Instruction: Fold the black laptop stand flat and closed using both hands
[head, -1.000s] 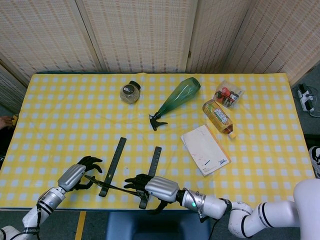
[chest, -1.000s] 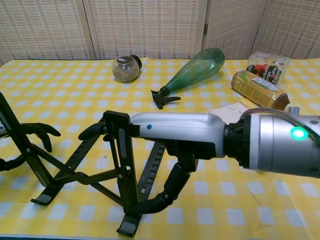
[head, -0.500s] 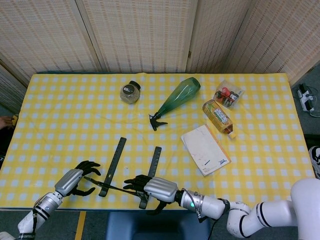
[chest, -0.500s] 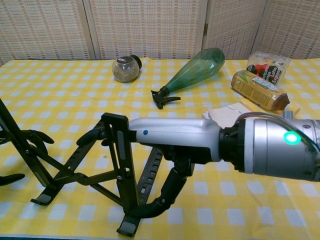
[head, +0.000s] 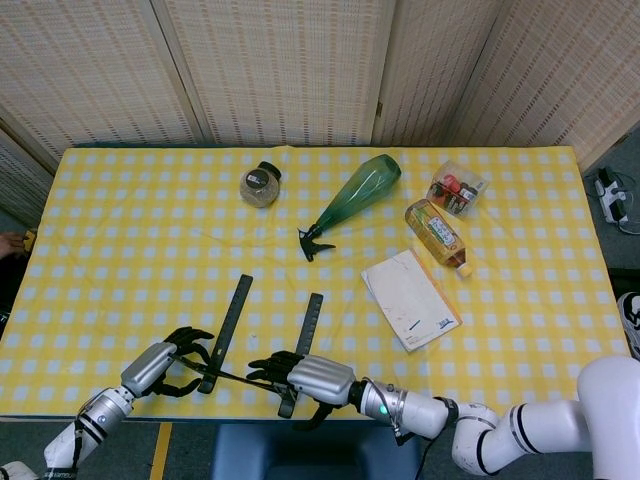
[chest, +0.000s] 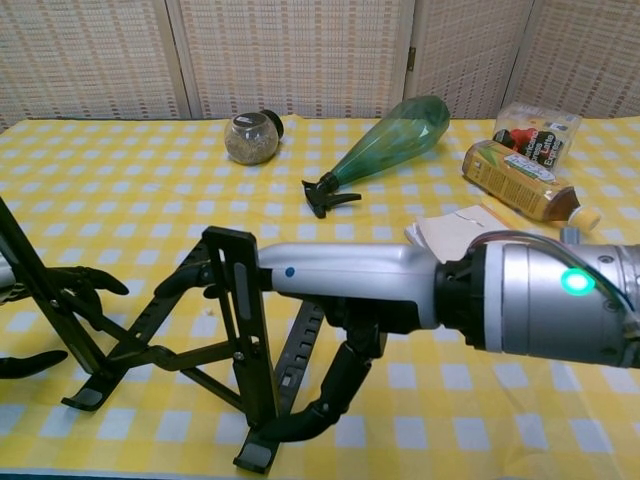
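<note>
1. The black laptop stand (head: 232, 335) sits unfolded at the near edge of the worktop (head: 120, 230), its two long arms pointing away from the robot and its crossed struts raised, as the chest view shows (chest: 200, 330).
2. The right robot hand (head: 300, 378) grips the stand's right upright, thumb curled under it and fingers (chest: 190, 268) laid over its top.
3. The left robot hand (head: 165, 362) sits at the stand's left upright with fingers curled close around it; whether they actually press on it I cannot tell, and the chest view cuts the hand off at the frame edge (chest: 50, 300).
4. Open cloth lies left of and beyond the stand.
5. A yellow checked cloth covers the worktop; woven screens (head: 250, 70) stand behind.
6. Farther back lie a small jar (head: 261, 185), a green spray bottle (head: 352, 200) on its side, a tea bottle (head: 437, 236), a clear packet (head: 456, 189) and a notepad (head: 410, 297).
</note>
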